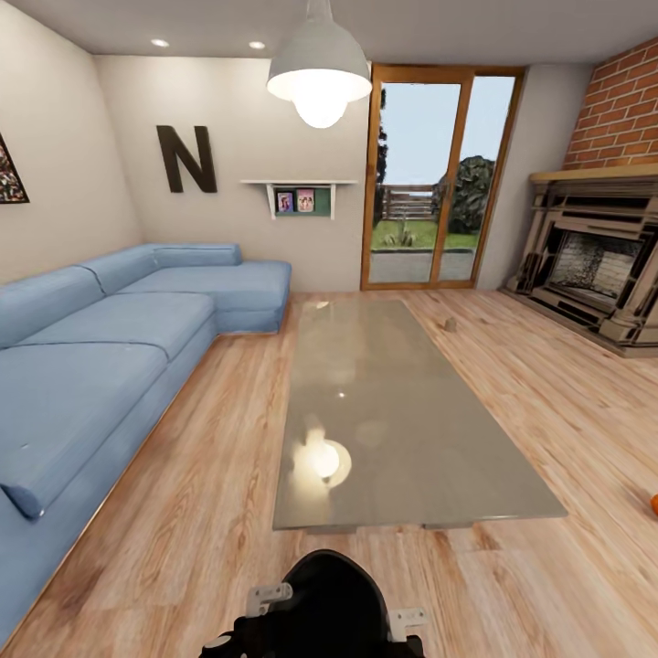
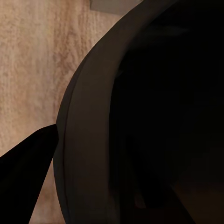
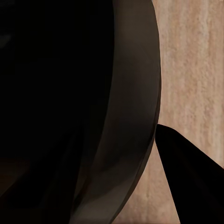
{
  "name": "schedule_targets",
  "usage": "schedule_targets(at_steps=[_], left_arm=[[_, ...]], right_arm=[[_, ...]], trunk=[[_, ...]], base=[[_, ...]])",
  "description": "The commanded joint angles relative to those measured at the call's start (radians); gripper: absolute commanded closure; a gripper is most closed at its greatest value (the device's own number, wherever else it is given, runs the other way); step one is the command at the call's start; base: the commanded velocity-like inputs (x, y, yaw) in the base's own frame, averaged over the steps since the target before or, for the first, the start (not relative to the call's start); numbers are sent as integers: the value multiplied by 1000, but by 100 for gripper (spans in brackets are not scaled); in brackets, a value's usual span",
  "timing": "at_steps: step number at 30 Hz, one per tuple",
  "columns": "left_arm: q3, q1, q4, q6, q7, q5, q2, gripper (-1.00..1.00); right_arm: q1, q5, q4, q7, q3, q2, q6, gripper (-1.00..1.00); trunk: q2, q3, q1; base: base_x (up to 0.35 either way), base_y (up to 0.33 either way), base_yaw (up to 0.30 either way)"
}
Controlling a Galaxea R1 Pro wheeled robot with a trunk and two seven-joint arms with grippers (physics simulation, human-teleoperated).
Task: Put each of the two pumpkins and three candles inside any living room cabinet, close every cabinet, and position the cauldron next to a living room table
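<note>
Left gripper: in your left wrist view 1 dark finger (image 2: 25, 175) sits outside the cauldron's rim, with what looks like the other one inside the dark bowl. Looks like it's pinching the wall, but honestly I can't tell how tight the jaws are.

Right gripper: same deal in your right wrist view, 1 black finger (image 3: 191, 175) outside the rim, the rest lost in the black interior. Can't tell if it's clamped or just straddling.

Cauldron (image 1: 331, 599): right at the bottom of your head view, glossy black, between 2 light-grey bits of your arms. It's over the wood floor (image 1: 201, 512), just short of the near end of the table. Up close you get the thick rim (image 2: 81, 140) and the same rim from the other side (image 3: 133, 121), with floor planks behind.

Table (image 1: 402, 411): long glass top running away from you, reflecting the lamp.

Pumpkin (image 1: 653, 502): just an orange sliver at the right edge of your head view, on the floor, well apart from the table.

Candle (image 1: 449, 323): small beige stub on the floor near the table's far right corner. Too small to say much more.

Sofa (image 1: 100, 347): blue sectional along your left.

Fireplace (image 1: 594, 265): far right, brick wall above it.

Lamp (image 1: 319, 73): white pendant, lit, hanging above the table.

Glass doors (image 1: 439, 178): back wall, garden outside.
</note>
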Motion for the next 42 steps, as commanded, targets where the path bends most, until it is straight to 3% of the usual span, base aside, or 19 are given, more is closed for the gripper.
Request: schedule_targets(at_steps=[1, 15, 27, 32, 42], left_arm=[[-2, 0, 1, 1, 4, 1, 5, 100], [-2, 0, 1, 1, 4, 2, 5, 100], [-2, 0, 1, 1, 4, 2, 5, 100], [-2, 0, 1, 1, 4, 2, 5, 100], [-2, 0, 1, 1, 4, 2, 5, 100]], right_arm=[[-1, -2, -4, 7, 12, 0, -37, 100], [-1, -2, -4, 7, 12, 0, -37, 100], [-2, -2, -4, 6, 12, 0, -37, 100], [-2, -2, -4, 7, 12, 0, -37, 100], [-2, -2, -3, 7, 12, 0, -37, 100]], trunk=[[0, -1, 0], [0, -1, 0], [-84, -38, 46], [-84, -38, 46], [-147, -67, 80]], base=[[33, 0, 0], [32, 0, 0], [0, 0, 0], [0, 0, 0], [0, 0, 0]])
